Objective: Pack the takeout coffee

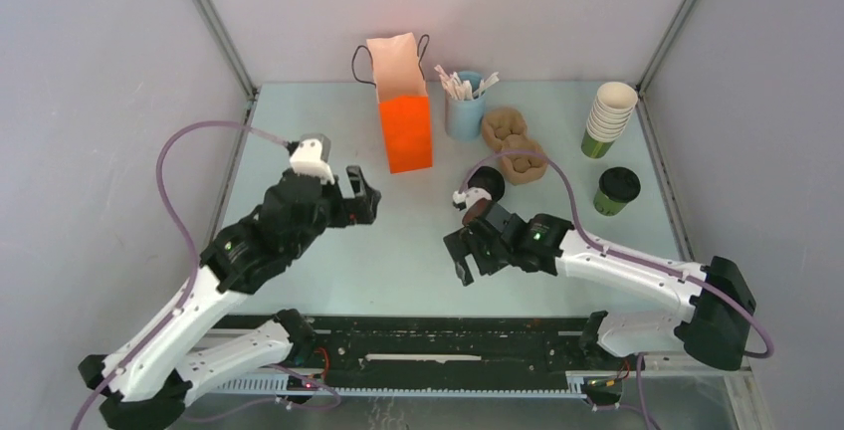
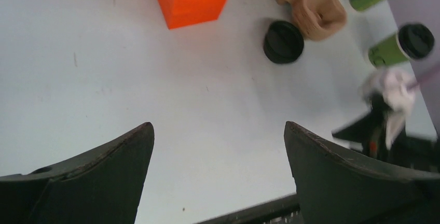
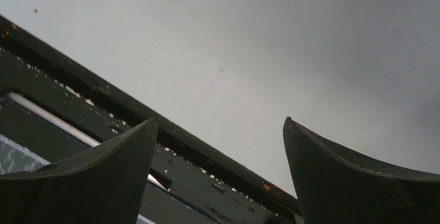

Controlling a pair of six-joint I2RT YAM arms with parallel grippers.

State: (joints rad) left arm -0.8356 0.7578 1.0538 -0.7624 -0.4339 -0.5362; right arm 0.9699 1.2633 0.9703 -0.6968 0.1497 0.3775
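Note:
The takeout coffee (image 1: 616,191), a green cup under a black lid, stands at the right of the table; the left wrist view shows the coffee (image 2: 402,45) far to the right. A brown pulp carrier (image 1: 514,145) lies left of it, beyond my right arm. My left gripper (image 1: 365,194) hovers open at centre-left, nothing between its fingers (image 2: 124,154), pointing toward the carrier (image 2: 313,5). My right gripper (image 1: 458,258) is open over bare table near the front rail, its fingers (image 3: 122,154) empty, well left of the coffee.
An orange paper bag (image 1: 404,104) stands at the back centre, with a blue cup of stirrers (image 1: 464,104) beside it. A stack of lidless cups (image 1: 608,117) stands behind the coffee. A loose black lid (image 2: 283,41) lies near the carrier. The black front rail (image 3: 155,125) runs under my right gripper.

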